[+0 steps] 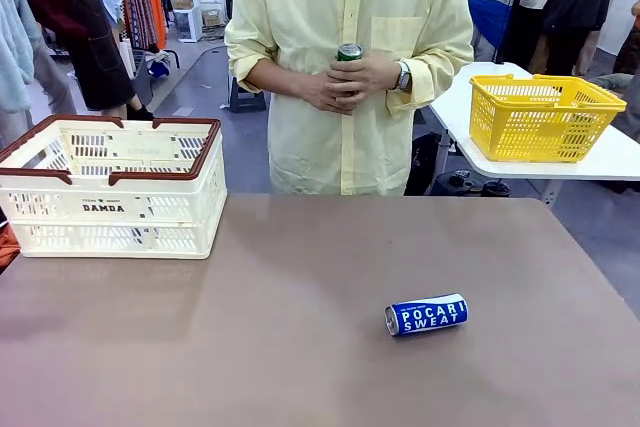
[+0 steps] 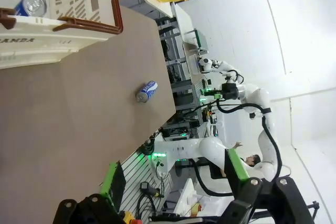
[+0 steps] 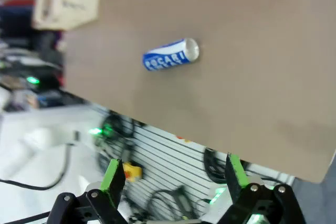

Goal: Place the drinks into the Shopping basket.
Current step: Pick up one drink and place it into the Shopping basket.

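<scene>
Front view: the blue can [image 1: 427, 315] lies on its side on the brown table [image 1: 300, 347], right of the middle and well apart from the basket [image 1: 110, 209] at the far left edge. Across the table, the person's hands [image 1: 345, 82] hold a green can [image 1: 349, 51] upright at chest height. A yellow basket [image 1: 545, 119] sits on a white side table [image 1: 470, 137] behind, and has no part in the task.

Left wrist view: the left gripper [image 2: 173, 158] hangs high above the table's near side with its fingers spread and nothing between them. The basket is at the top left, and a stowed can [image 2: 30, 4] with a blue side and silver end stands inside it. The blue can lies alone farther along the table.

Right wrist view: the right gripper [image 3: 174, 158] also has its fingers spread and empty. It looks down on the blue can from above the table's near edge, and a blurred corner of the basket shows beyond.

Judgement: one drink seems already stowed, and the pick of the blue can is the step in hand, most likely for the right arm. That calls for coming down over the can and setting the fingers across its round body, not its ends. They should close squarely, since a lying can may roll, before the carry across to the basket.
</scene>
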Robot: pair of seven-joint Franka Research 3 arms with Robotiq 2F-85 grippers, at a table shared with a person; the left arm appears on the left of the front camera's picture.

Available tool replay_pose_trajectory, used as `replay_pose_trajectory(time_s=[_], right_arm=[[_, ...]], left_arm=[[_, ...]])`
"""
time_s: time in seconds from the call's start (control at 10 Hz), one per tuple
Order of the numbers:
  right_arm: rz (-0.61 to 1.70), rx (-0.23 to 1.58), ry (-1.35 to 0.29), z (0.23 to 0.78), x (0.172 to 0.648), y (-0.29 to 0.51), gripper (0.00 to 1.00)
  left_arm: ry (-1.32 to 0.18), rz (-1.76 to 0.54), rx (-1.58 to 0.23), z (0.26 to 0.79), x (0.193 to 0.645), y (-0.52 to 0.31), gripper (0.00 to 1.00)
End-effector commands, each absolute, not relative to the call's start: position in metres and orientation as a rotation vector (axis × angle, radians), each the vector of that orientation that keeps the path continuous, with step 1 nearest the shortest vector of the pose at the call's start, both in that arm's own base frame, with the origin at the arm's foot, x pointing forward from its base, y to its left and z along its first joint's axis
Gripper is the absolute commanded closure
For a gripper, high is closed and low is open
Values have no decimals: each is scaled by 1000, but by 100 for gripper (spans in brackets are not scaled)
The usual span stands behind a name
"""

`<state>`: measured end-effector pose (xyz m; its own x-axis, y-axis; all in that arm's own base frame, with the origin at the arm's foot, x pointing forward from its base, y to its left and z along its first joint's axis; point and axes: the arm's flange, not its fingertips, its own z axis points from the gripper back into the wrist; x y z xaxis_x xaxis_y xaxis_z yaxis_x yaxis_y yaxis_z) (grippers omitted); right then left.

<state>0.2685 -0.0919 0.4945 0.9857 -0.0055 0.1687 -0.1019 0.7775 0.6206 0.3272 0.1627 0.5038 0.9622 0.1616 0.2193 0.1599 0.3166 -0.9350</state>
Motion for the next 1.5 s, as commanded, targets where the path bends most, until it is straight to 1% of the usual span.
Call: replay_pose_trajectory(time_s=[0.0,0.2,0.3,0.4,0.5,0.6,0.7,0.8,0.9,1.0,1.1,1.2,1.3,1.4], right_arm=[[261,367,-109,486,298,-44,0],[382,258,-98,474,299,13,0],[400,204,-143,468,294,40,0],[390,171,-249,469,284,55,0],[416,256,-99,491,306,33,0],[416,256,-99,491,306,33,0],[448,219,-156,499,309,53,0],[414,151,-104,490,314,59,0],[332,15,-28,474,332,95,0],[256,28,-13,457,349,124,0],[194,33,43,440,360,141,0],[128,44,55,427,369,151,0],[81,35,26,408,381,163,0],[70,17,-41,391,393,170,0]], left_arm=[[-289,4,-1252,505,324,164,0],[-289,4,-1252,505,324,164,0],[-289,4,-1252,505,324,164,0],[-289,4,-1252,505,324,164,0],[-289,4,-1252,505,324,164,0],[-289,4,-1252,505,324,164,0],[-289,4,-1252,505,324,164,0],[-289,4,-1252,505,324,164,0],[-289,4,-1252,505,324,164,0],[-289,4,-1252,505,324,164,0],[-289,4,-1252,505,324,164,0],[-289,4,-1252,505,324,164,0],[-289,4,-1252,505,324,164,0],[-289,4,-1252,505,324,164,0]])
